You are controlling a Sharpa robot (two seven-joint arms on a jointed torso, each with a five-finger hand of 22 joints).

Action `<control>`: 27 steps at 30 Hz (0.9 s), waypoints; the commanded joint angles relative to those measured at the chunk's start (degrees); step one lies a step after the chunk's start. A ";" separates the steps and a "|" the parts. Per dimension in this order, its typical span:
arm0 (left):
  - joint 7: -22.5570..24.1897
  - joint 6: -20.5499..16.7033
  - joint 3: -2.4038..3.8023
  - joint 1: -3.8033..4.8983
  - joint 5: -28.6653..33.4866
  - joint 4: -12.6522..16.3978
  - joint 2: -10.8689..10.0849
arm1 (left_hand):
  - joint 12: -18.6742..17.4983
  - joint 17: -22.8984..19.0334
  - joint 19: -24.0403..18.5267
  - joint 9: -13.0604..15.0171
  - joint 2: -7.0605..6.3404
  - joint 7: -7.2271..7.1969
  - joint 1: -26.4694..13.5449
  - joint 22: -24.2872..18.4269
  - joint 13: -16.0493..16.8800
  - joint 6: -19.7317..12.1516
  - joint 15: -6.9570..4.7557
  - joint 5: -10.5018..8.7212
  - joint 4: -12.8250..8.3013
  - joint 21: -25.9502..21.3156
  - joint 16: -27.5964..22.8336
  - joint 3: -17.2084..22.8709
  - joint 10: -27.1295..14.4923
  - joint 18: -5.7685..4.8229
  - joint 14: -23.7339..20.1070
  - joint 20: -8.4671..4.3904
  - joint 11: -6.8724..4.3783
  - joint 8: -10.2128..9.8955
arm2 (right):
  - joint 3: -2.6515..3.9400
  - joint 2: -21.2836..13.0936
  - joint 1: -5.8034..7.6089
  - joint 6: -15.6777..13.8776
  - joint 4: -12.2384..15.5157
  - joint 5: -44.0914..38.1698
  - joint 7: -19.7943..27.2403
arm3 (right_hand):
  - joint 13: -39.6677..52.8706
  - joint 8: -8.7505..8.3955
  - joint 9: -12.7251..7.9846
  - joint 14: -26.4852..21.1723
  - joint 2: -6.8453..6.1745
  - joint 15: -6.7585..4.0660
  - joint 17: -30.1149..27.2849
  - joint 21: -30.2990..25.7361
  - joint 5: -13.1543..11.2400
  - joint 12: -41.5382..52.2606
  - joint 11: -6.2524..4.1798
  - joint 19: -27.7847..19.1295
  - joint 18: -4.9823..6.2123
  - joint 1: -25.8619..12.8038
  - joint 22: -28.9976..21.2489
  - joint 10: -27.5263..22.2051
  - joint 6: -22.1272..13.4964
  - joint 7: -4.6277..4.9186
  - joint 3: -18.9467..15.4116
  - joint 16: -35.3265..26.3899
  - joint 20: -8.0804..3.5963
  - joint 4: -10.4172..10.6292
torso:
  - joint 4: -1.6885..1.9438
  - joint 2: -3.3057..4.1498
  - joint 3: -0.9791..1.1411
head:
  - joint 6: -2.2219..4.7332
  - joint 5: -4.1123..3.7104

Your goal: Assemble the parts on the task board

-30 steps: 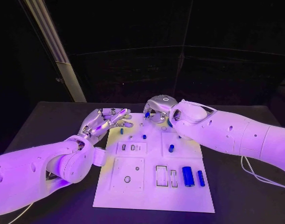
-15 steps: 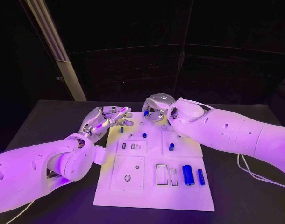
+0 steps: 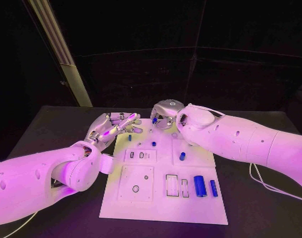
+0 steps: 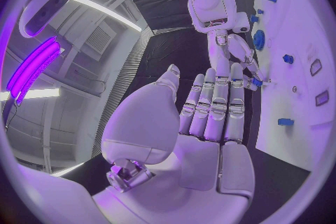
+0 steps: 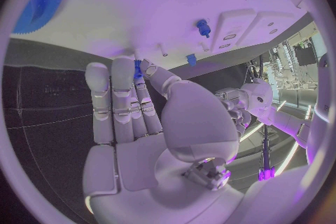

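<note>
At the board's (image 3: 162, 198) far edge, right hand (image 3: 167, 111) fingers are pinching a small blue part (image 3: 155, 120); left hand (image 3: 115, 126) fingers are lying apart, empty.

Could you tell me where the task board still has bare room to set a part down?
The task board is bare along its near edge, below the two blue cylinders and slots. The far end is crowded: left hand, right hand and small blue parts.

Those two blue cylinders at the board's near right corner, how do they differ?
The thick cylinder is clearly wider than the thin cylinder. The thick cylinder lies further inboard; the thin cylinder lies nearer the right edge of the board. Both are blue and lie flat, side by side.
</note>
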 commanded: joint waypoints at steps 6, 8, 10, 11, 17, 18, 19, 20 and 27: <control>-0.11 1.23 0.01 0.12 -0.49 -0.03 0.23 | -0.32 0.10 0.03 -0.07 0.58 0.46 -0.03 -0.10 -0.09 0.12 0.33 0.23 -0.18 -0.36 -0.16 0.16 -0.04 0.76 -0.11 0.22 0.51 -0.36 | 0.03 0.52 0.15 1.77 -0.60 0.60 0.43 | 0.03 -0.33 -0.05 -0.64 -1.05 0.08 -0.45 0.11 -0.21 -0.35 0.10 -0.39 -0.31 -0.21 -0.25 -0.59 -0.73 0.00 -0.02 0.16 0.21 0.64 | -0.01 0.02 0.02 | -0.35 -0.06; -0.13 1.25 0.01 0.12 -0.49 -0.05 0.24 | -0.32 0.10 0.03 -0.07 0.58 0.46 -0.03 -0.10 -0.09 0.12 0.33 0.23 -0.18 -0.36 -0.16 0.16 -0.04 0.76 -0.11 0.22 0.51 -0.36 | 0.03 0.58 0.15 1.82 -0.65 0.66 0.48 | 0.03 -0.34 -0.06 -0.74 -1.29 0.11 -0.73 0.04 -0.15 -0.35 0.13 -0.54 -0.28 -0.28 -0.42 -0.76 -0.89 0.02 -0.05 0.05 0.24 0.77 | -0.01 0.00 0.01 | -0.34 -0.06; -0.15 1.27 0.01 0.12 -0.49 -0.08 0.26 | -0.32 0.10 0.03 -0.07 0.58 0.46 -0.03 -0.10 -0.09 0.12 0.33 0.23 -0.18 -0.36 -0.16 0.16 -0.04 0.76 -0.11 0.22 0.51 -0.36 | 0.03 0.64 0.15 1.84 -0.67 0.74 0.56 | 0.03 -0.35 -0.07 -0.88 -1.54 0.14 -1.11 -0.09 -0.04 -0.36 0.16 -0.74 -0.23 -0.35 -0.69 -0.96 -1.06 0.03 -0.10 -0.12 0.27 0.92 | -0.01 0.00 0.01 | -0.34 -0.06; -0.16 1.27 0.01 0.12 -0.49 -0.09 0.27 | -0.32 0.10 0.03 -0.07 0.58 0.46 -0.03 -0.10 -0.09 0.12 0.33 0.23 -0.18 -0.36 -0.16 0.16 -0.04 0.76 -0.11 0.22 0.51 -0.36 | 0.03 0.69 0.15 1.84 -0.68 0.78 0.61 | 0.02 -0.36 -0.07 -0.99 -1.71 0.16 -1.46 -0.22 0.04 -0.38 0.19 -0.92 -0.19 -0.40 -0.96 -1.13 -1.19 0.04 -0.15 -0.31 0.29 1.02 | -0.05 0.00 -0.01 | -0.40 0.01; -0.23 1.33 0.01 0.14 -0.49 -0.19 0.40 | -0.32 0.10 0.03 -0.07 0.58 0.46 -0.03 -0.10 -0.09 0.12 0.33 0.23 -0.18 -0.36 -0.16 0.16 -0.04 0.76 -0.11 0.22 0.51 -0.36 | 0.03 0.94 0.15 1.70 -0.85 0.89 0.69 | -0.03 -0.42 -0.14 -1.64 -2.65 0.44 -2.35 -1.42 0.31 -0.44 0.51 -2.40 0.18 -0.42 -3.23 -3.03 -2.34 0.27 -0.60 -0.81 0.52 1.62 | -0.09 0.00 -0.03 | -0.42 0.04; -0.24 1.34 0.01 0.15 -0.49 -0.19 0.42 | -0.32 0.10 0.03 -0.07 0.58 0.46 -0.03 -0.10 -0.09 0.12 0.33 0.23 -0.18 -0.36 -0.16 0.16 -0.04 0.76 -0.11 0.22 0.51 -0.36 | 0.03 0.98 0.15 1.69 -0.89 0.90 0.66 | -0.03 -0.42 -0.15 -1.82 -2.88 0.53 -2.50 -1.88 0.26 -0.43 0.60 -2.91 0.32 -0.38 -4.04 -3.65 -2.74 0.36 -0.84 -0.94 0.61 1.77 | -0.09 0.00 -0.03 | -0.42 0.04; -0.25 1.35 0.01 0.15 -0.49 -0.20 0.44 | -0.32 0.10 0.03 -0.07 0.58 0.46 -0.03 -0.10 -0.09 0.12 0.33 0.23 -0.18 -0.36 -0.16 0.16 -0.04 0.76 -0.11 0.22 0.51 -0.36 | 0.03 1.02 0.15 1.68 -0.93 0.91 0.60 | -0.02 -0.43 -0.18 -2.03 -3.24 0.70 -2.73 -2.43 -0.05 -0.40 0.76 -3.51 0.46 -0.30 -4.96 -4.73 -3.48 0.55 -1.37 -1.14 0.75 2.02 | -0.09 0.00 -0.03 | -0.42 0.07; -0.26 1.37 0.01 0.15 -0.49 -0.20 0.45 | -0.32 0.10 0.03 -0.07 0.58 0.46 -0.03 -0.10 -0.09 0.12 0.33 0.23 -0.18 -0.36 -0.16 0.16 -0.04 0.76 -0.11 0.22 0.51 -0.36 | 0.03 1.04 0.15 1.67 -0.97 0.93 0.54 | -0.01 -0.44 -0.19 -2.13 -3.49 0.78 -2.89 -2.80 -0.32 -0.38 0.93 -3.87 0.53 -0.20 -5.55 -5.48 -4.08 0.71 -1.84 -1.25 0.87 2.19 | -0.07 -0.01 -0.03 | -0.42 0.07; -0.35 1.42 0.01 0.18 -0.49 -0.33 0.52 | -0.36 0.12 0.02 -0.07 0.61 0.46 -0.04 -0.11 -0.10 0.12 0.34 0.23 -0.18 -0.38 -0.20 0.17 -0.04 0.76 -0.11 0.23 0.51 -0.39 | 0.02 1.02 0.15 1.03 -1.11 1.14 0.37 | 0.06 -0.35 -0.12 -2.42 -3.83 1.38 -4.04 -4.42 -0.79 -0.24 1.71 -5.16 0.92 1.40 -8.08 -9.58 -6.91 1.43 -5.45 -1.89 1.50 3.52 | -0.07 -0.01 -0.01 | -0.41 0.14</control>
